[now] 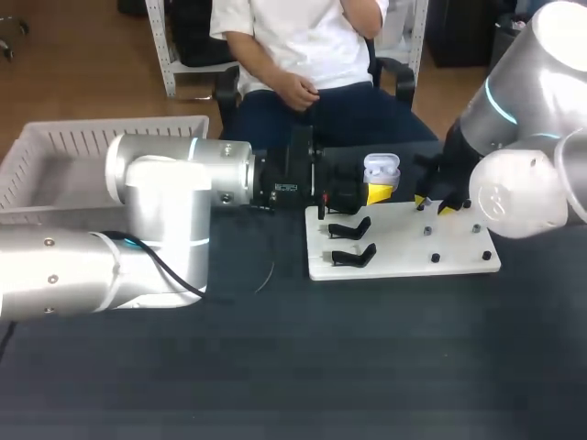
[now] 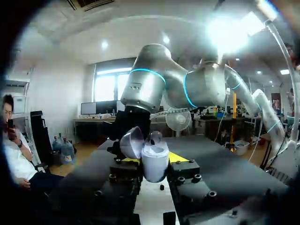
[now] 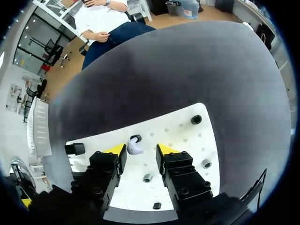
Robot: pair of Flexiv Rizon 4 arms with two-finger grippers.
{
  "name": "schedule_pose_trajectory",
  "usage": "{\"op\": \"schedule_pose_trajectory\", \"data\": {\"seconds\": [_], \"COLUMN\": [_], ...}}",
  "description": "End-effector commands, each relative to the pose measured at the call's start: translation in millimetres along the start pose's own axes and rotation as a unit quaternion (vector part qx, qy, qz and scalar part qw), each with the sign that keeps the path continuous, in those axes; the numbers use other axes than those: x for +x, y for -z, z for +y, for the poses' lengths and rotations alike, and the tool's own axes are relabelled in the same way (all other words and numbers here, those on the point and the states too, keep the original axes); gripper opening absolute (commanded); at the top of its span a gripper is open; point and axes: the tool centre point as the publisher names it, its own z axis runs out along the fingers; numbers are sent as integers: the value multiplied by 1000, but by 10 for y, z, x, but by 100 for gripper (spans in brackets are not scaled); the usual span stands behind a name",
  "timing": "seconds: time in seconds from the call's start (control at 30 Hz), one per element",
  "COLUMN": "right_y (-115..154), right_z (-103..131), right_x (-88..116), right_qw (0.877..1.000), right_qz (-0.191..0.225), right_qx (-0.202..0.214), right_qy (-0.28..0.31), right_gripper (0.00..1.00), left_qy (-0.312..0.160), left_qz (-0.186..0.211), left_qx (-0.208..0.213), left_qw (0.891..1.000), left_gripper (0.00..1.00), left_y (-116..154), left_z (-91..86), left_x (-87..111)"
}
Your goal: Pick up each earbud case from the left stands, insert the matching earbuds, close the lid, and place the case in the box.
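Observation:
My left gripper [image 1: 378,191] is shut on a white earbud case [image 1: 381,170] and holds it upright above the back edge of the white board [image 1: 404,266]. In the left wrist view the case [image 2: 154,166] sits between the yellow tips with its lid [image 2: 132,143] swung open. My right gripper [image 1: 431,203] hangs low over the board's back right part. Seen from the right wrist, a white earbud [image 3: 135,148] rests on the board [image 3: 187,140] between the fingers of the right gripper [image 3: 140,150], which is open, with a gap on one side of the earbud.
Two black stands [image 1: 350,227] sit on the left half of the board, empty. Small dark pegs [image 1: 435,258] dot its right half; one peg [image 3: 196,119] lies ahead of the right gripper. A white basket [image 1: 55,151] stands at the back left.

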Motion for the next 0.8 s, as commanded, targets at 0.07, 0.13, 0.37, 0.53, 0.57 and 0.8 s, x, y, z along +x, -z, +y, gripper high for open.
{"op": "schedule_pose_trajectory", "data": {"seconds": [0.07, 0.13, 0.37, 0.53, 0.57, 0.8], "right_y": [-6, -7, -17, -21, -22, -35], "right_z": [15, 16, 54, 61, 61, 64], "right_x": [0, 2, 27, 18, 17, 2], "right_qw": [1000, 1000, 1000, 1000, 1000, 1000], "right_qz": [0, 1, 5, 5, 5, 4], "right_qx": [2, 1, 0, 1, 0, 1], "right_qy": [-1, 0, 4, 4, 4, 3], "right_gripper": [36, 35, 35, 35, 35, 27], "left_qy": [-1, -1, -1, -1, -1, -1], "left_qz": [-2, -2, -2, -2, -2, -2], "left_qx": [-3, -3, -3, -3, -3, -3], "left_qw": [1000, 1000, 1000, 1000, 1000, 1000], "left_gripper": [0, 0, 0, 0, 0, 0], "left_y": [2, 2, 2, 2, 2, 2], "left_z": [-14, -14, -14, -14, -14, -14], "left_x": [6, 6, 6, 6, 6, 6]}}
